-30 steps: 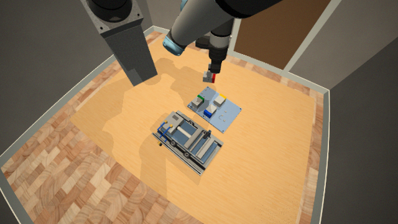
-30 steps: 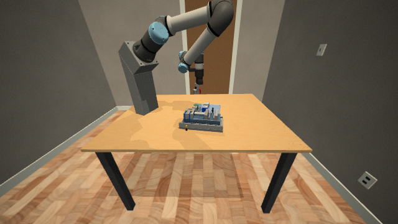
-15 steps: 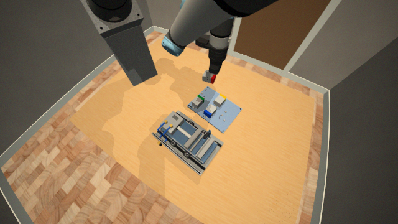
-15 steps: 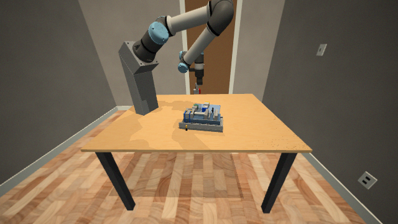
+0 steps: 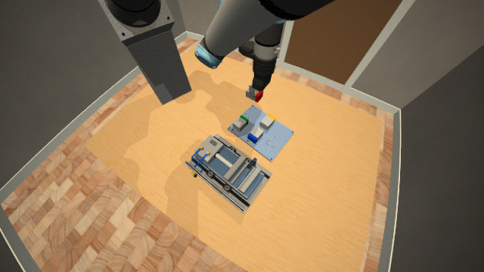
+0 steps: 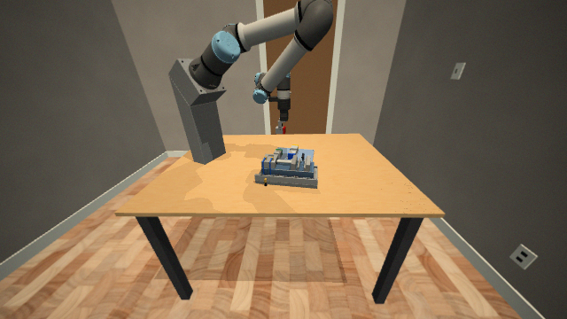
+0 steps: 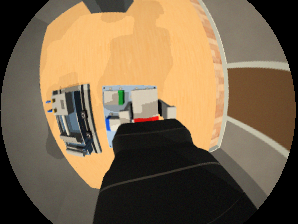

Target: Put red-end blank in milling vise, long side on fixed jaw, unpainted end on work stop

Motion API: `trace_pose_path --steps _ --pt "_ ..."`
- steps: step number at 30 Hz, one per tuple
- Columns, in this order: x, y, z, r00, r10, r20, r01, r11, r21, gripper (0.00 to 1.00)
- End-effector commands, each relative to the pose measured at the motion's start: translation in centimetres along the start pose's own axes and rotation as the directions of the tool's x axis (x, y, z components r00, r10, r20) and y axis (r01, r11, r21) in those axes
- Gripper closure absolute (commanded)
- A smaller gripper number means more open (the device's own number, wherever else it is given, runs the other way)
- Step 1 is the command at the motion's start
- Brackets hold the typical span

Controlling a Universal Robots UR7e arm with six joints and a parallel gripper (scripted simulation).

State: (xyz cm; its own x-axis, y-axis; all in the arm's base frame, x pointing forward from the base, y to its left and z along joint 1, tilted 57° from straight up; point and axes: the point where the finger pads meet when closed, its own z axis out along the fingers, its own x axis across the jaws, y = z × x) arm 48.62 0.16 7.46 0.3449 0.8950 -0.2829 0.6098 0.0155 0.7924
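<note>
Holding the red-ended blank [image 5: 256,94] aloft, the gripper [image 5: 254,93] hangs above the table [image 5: 321,196], on the far side of the blue plate [image 5: 281,145] from the milling vise [image 5: 261,174]. Its fingers are clamped on the blank's grey body, with the painted end showing beside them; in the wrist view only a red sliver [image 7: 147,119] shows past the dark gripper body.

Done so far: the blank is off the plate and clear of its neighbours. The green-ended blank [image 5: 240,122], the yellow-ended blank [image 5: 268,121] and the blue-ended blank [image 5: 255,134] lie apart from one another on the plate, none stacked.

Left to do, as judged from these views: carry the blank over the plate to the vise, turn it so its red end points away from the work stop [image 5: 252,163], and lay it on the two low bars [image 5: 235,169]. It must then be pushed against the fixed jaw [image 5: 250,180], the block without hoses, and against the stop. The space between the jaws holds no blank yet. The hosed block [image 5: 209,148] marks the opposite end.
</note>
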Motion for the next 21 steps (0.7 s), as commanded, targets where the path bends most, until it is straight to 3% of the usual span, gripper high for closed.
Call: trace_pose_path --steps 1,3,8,21 --pt "0.01 0.03 -0.03 1.000 0.013 0.000 -0.013 1.000 0.000 1.00" --pt "0.01 0.03 -0.03 1.000 0.013 0.000 -0.013 1.000 0.000 1.00" --pt "0.01 0.02 -0.03 0.972 0.235 0.000 -0.235 0.972 0.000 1.00" --pt "0.01 0.03 -0.03 0.962 0.275 0.000 -0.275 0.962 0.000 1.00"
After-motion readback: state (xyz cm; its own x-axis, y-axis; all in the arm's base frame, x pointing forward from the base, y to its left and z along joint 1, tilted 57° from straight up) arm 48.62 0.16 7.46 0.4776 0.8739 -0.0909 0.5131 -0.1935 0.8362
